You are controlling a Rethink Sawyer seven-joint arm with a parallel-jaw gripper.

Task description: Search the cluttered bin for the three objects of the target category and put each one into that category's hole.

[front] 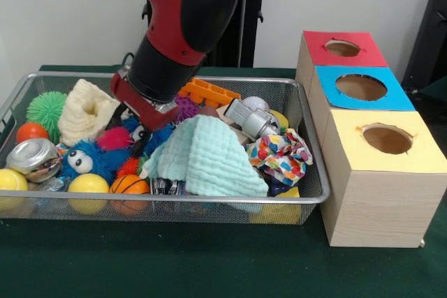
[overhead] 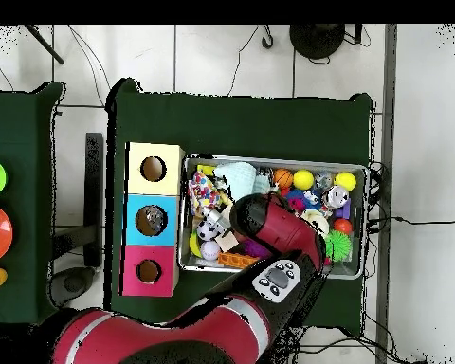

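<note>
The silver wire-mesh bin (front: 209, 204) is packed with toys and also shows in the overhead view (overhead: 269, 158). The blue-framed hole (front: 361, 87) is in the middle one of three wooden boxes to the bin's right. In the overhead view the blue-framed hole (overhead: 153, 220) lies left of the bin. My gripper (front: 140, 130) is down inside the bin, left of centre, among blue furry toys (front: 87, 160) and beside a mint cloth (front: 209, 155). The arm hides it in the overhead view.
The bin also holds a cream knitted piece (front: 85, 109), a green spiky ball (front: 46, 109), yellow balls (front: 89, 185), a small basketball (front: 129, 185), an orange brick plate (front: 208, 93) and a colourful cloth (front: 279, 153). Red-framed (front: 342, 48) and yellow-framed (front: 386, 139) holes flank the blue one.
</note>
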